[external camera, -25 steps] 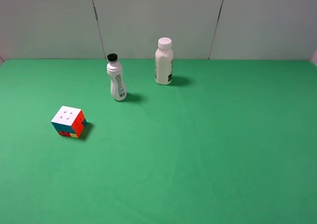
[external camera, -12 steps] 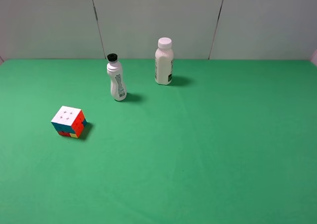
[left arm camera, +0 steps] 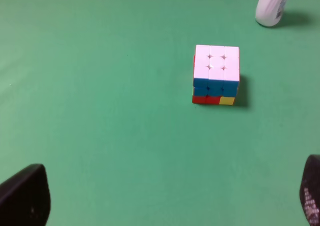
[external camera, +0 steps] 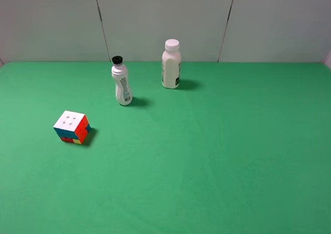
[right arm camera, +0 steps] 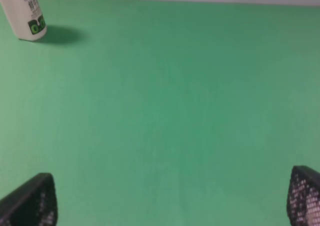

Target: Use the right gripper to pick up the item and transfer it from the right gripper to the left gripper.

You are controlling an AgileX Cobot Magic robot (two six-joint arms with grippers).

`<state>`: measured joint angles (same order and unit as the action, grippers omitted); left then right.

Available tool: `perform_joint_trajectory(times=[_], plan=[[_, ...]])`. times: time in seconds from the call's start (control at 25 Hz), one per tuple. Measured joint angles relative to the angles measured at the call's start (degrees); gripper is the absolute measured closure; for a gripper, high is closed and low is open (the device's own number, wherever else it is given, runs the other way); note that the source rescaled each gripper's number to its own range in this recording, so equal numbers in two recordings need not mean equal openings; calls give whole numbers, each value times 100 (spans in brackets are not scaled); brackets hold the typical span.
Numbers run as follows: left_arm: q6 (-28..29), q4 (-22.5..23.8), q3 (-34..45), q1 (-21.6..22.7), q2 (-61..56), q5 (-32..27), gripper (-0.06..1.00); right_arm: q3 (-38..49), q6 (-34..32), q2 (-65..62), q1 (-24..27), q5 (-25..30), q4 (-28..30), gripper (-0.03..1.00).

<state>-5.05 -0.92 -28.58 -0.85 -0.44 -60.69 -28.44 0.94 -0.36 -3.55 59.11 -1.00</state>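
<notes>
The item, a small puzzle cube (external camera: 72, 127) with a white top, sits on the green table at the left of the exterior high view. It also lies in the left wrist view as the cube (left arm camera: 216, 75), some way ahead of my left gripper (left arm camera: 165, 198), whose dark fingertips (left arm camera: 25, 198) stand wide apart, open and empty. My right gripper (right arm camera: 172, 198) is open too, its speckled fingertips (right arm camera: 30, 201) over bare green cloth, and the cube is out of its view. Neither arm shows in the exterior high view.
A slim white bottle with a black cap (external camera: 121, 82) stands behind the cube. A wider white bottle with a white cap (external camera: 171, 64) stands further back, its base also in the right wrist view (right arm camera: 24, 13). A grey wall closes the table's far edge.
</notes>
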Motion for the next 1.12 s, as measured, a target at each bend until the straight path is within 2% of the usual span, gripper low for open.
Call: perform_joint_trajectory(times=[1.12], plan=[[0,0,0,0,0,0,-6,0,0,0,0,0,0,-3]])
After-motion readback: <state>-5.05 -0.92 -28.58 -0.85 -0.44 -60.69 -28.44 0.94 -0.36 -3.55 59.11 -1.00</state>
